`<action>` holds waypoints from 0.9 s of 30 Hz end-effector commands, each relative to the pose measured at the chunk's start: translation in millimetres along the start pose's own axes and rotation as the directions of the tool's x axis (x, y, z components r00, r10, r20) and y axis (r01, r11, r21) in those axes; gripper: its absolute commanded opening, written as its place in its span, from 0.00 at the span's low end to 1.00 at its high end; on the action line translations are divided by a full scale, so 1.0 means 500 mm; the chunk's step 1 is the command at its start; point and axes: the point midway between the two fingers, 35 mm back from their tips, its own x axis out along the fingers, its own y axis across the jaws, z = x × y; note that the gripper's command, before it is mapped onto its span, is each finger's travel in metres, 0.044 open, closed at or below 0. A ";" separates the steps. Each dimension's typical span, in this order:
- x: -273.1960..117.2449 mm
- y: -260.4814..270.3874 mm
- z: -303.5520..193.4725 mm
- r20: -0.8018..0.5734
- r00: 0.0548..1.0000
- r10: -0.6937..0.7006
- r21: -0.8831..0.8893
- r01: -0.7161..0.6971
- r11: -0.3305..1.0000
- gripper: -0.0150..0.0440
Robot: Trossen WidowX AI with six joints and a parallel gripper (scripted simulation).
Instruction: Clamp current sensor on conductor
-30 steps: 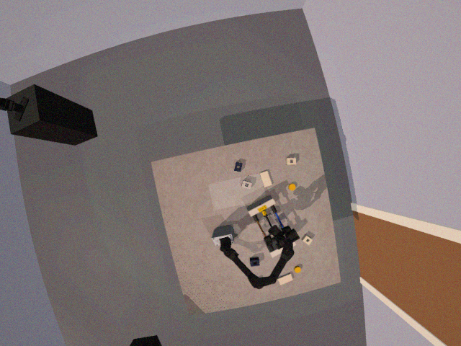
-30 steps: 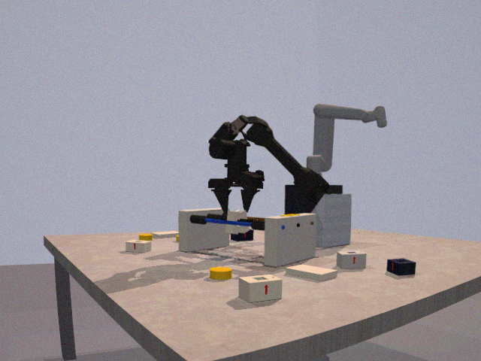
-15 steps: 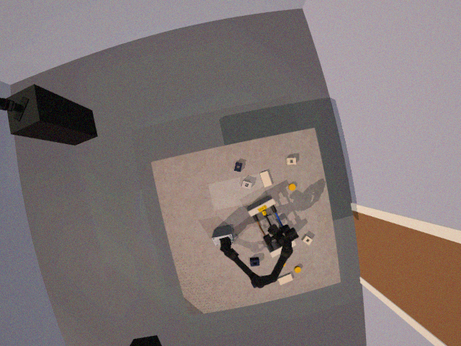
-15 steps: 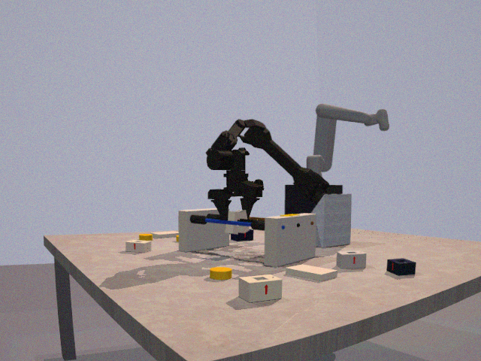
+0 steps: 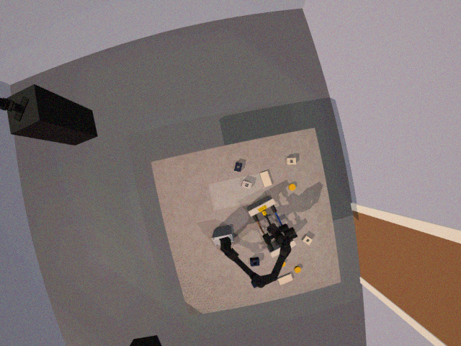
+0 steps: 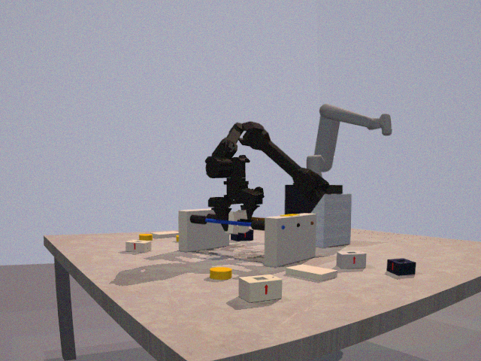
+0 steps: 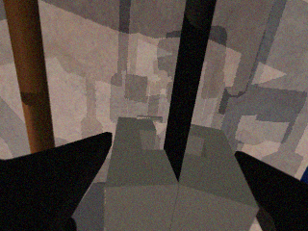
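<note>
The white sensor (image 6: pixel 237 216) (image 7: pixel 140 204) is at the black middle conductor (image 5: pixel 267 219) (image 7: pixel 187 72), between the two posts. In the wrist view its two halves lie either side of the conductor and meet at a near seam; whether it is latched I cannot tell. Its arrow is hidden. A yellow marker (image 5: pixel 261 208) (image 6: pixel 289 214) sits on one post; its text is too small to read. My gripper (image 6: pixel 237 224) (image 7: pixel 171 147) is open, one finger on each side of the sensor, with visible gaps in the wrist view.
A brown conductor (image 7: pixel 36 72) and a blue conductor (image 6: pixel 233 222) (image 7: pixel 304 178) run beside my fingers. The white posts (image 6: pixel 289 242) (image 6: pixel 200 235) stand at the conductor ends. Other sensor-like blocks (image 6: pixel 260 288) (image 6: pixel 401 266), a yellow disc (image 6: pixel 220 273) and a flat white block (image 6: pixel 310 272) are around.
</note>
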 end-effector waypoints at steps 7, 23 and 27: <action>0.004 0.001 0.000 0.000 1.000 0.002 -0.001 -0.002 1.000 0.95; 0.004 0.001 0.000 0.000 1.000 0.002 -0.001 -0.002 1.000 0.77; 0.004 0.001 0.000 0.000 1.000 0.002 -0.001 -0.002 1.000 0.70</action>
